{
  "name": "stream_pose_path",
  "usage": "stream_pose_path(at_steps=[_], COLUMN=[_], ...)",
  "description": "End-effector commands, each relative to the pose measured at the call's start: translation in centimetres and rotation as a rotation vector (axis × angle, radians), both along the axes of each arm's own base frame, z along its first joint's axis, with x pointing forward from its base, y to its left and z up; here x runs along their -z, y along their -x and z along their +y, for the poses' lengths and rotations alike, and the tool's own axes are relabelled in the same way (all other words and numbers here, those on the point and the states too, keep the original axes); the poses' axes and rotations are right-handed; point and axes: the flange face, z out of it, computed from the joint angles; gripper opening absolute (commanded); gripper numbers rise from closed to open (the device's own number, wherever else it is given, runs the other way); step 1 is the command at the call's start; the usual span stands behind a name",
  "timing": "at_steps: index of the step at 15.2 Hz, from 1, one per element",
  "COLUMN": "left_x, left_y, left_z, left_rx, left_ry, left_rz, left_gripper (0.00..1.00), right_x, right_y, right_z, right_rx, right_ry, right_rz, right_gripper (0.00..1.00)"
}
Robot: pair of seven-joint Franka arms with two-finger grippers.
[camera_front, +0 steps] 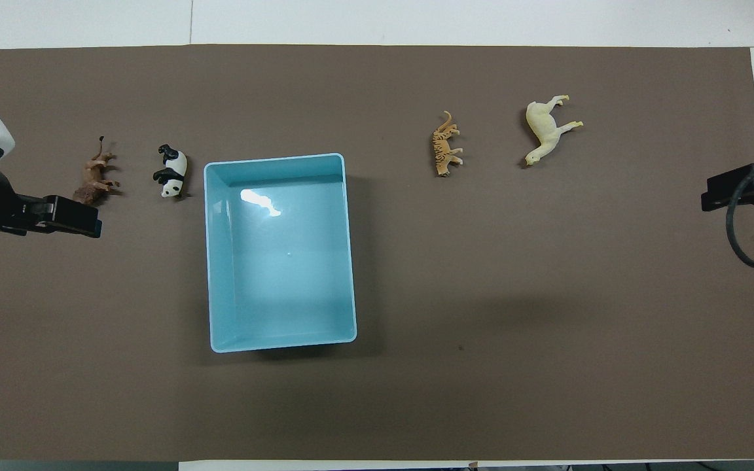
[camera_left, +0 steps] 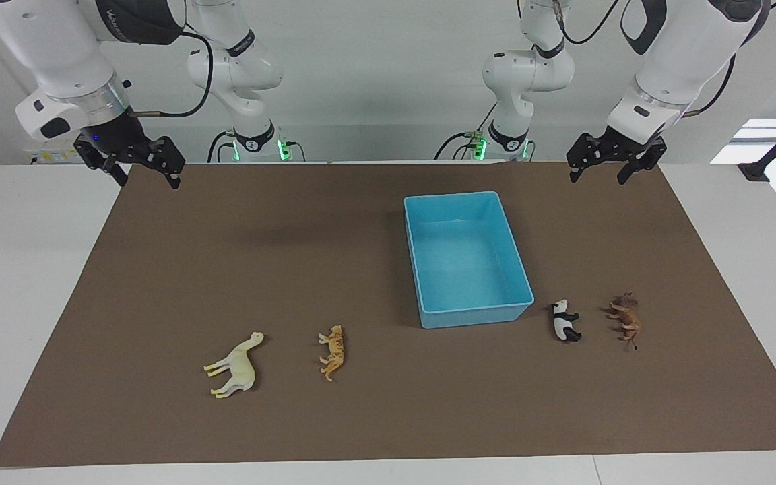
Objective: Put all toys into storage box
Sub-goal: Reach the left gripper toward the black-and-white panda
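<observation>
The light blue storage box (camera_left: 472, 315) stands empty on the brown mat; it also shows in the overhead view (camera_front: 272, 159). All four toys lie on their sides on the mat. The panda (camera_left: 565, 321) (camera_front: 171, 171) and the brown shaggy one (camera_left: 625, 319) (camera_front: 93, 182) lie beside the box's farther corner, toward the left arm's end. The tiger (camera_left: 333, 351) (camera_front: 446, 150) and the cream long-necked one (camera_left: 234, 367) (camera_front: 547, 127) lie toward the right arm's end. My left gripper (camera_left: 599, 175) (camera_front: 82, 222) and right gripper (camera_left: 145, 176) (camera_front: 717, 195) hang open and empty over the mat's left and right ends.
The brown mat (camera_left: 294, 256) covers most of the white table (camera_left: 24, 269). A black cable (camera_front: 743, 229) loops from the right wrist. Black stands sit at the table's near corners (camera_left: 758, 168).
</observation>
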Motion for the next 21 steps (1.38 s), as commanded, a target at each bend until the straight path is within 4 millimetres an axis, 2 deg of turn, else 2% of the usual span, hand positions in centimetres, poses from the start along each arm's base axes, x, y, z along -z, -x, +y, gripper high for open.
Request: stream_pose_path(at_steps=[1, 6, 8, 10, 12, 14, 15, 17, 18, 21], left_x=[-0.2, 0.3, 1.4, 2.3, 3.1, 4.4, 6.9, 10.4, 12.2, 18.2], left_y=[-0.6, -0.4, 0.0, 0.1, -0.7, -2.3, -3.8, -6.1, -6.9, -10.1], left_z=[-0.4, -0.4, -0.1, 0.2, 0.2, 1.5, 1.6, 1.0, 1.5, 1.1], left_rx=[0.003, -0.009, -0.015, -0.035, -0.091, -0.121, -0.127, -0.120, -0.128, -0.133], left_ry=[0.008, -0.005, -0.006, -0.001, 0.011, 0.019, 0.016, 0.022, 0.023, 0.033], left_rz=[-0.005, 0.008, 0.006, -0.034, -0.122, -0.183, -0.159, -0.195, -0.208, -0.269], left_gripper=[1.00, 1.00, 1.00, 1.00, 1.00, 1.00, 1.00, 1.00, 1.00, 1.00], right_x=[-0.2, -0.1, -0.1, 0.0, 0.0, -0.2, 0.1, 1.6, 2.5, 6.7], right_y=[0.6, 0.7, 0.9, 1.2, 1.1, 1.0, 0.7, -0.1, -0.4, -3.0], right_z=[-0.4, -0.3, -0.5, 0.3, 0.1, -0.1, 0.0, 0.5, 0.5, 0.7], right_rx=[0.001, -0.002, 0.000, -0.015, -0.009, -0.008, -0.011, -0.035, -0.042, -0.152], right_ry=[-0.002, -0.003, -0.003, -0.004, -0.006, -0.013, -0.012, -0.010, -0.009, -0.012], right_rz=[0.007, 0.012, 0.021, 0.046, 0.047, 0.028, 0.009, -0.042, -0.050, -0.041], right_gripper=[1.00, 1.00, 1.00, 1.00, 1.00, 1.00, 1.00, 1.00, 1.00, 1.00])
